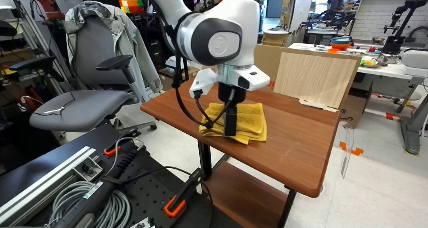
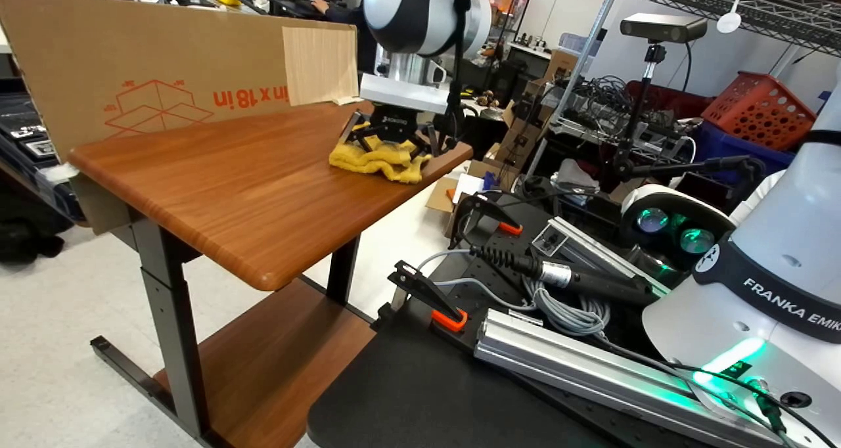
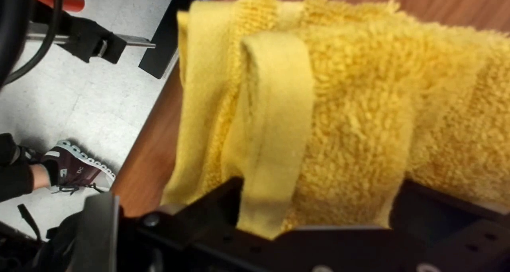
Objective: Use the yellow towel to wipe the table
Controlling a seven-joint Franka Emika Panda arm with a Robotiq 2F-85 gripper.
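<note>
Nearest the camera, toward eight o'clock in an exterior view, a black perforated bench (image 1: 143, 194) carries a coiled grey cable (image 1: 122, 204), an aluminium rail (image 1: 43, 181) and two black-and-orange clamps (image 1: 175, 206). Next beyond is the counter (image 1: 294, 131): reddish-brown wood grain, rounded corners, dark metal legs (image 1: 204, 157), lower shelf (image 1: 240, 191) of matching colour. The yellow towel (image 1: 252, 121), seen in both exterior views, lies on the counter near the edge facing the bench, folded in several layers and slightly rumpled. The white arm (image 1: 219, 42) reaches down to it from twelve o'clock.

In the wrist view the claw (image 3: 320, 184) shows at six o'clock. Its fingers (image 3: 217, 202) stand spread well apart, the towel's pile and hem showing between them; in an exterior view they reach down to the towel, exact contact partly hidden. Between eight and nine o'clock in the wrist view, past the counter's edge, a maroon shoe (image 3: 75, 168) rests on pale floor (image 3: 107, 92).

At the counter's far edge, two o'clock from the towel in an exterior view, a pale wood board (image 1: 312, 77) stands against brown cardboard (image 1: 267, 61). At ten o'clock, a grey office chair (image 1: 82, 104) has a pale jacket (image 1: 132, 44) draped over its back. Farther off, again toward two o'clock, a white desk (image 1: 384, 71) holds stacked blue and orange bowls (image 1: 341, 44).
</note>
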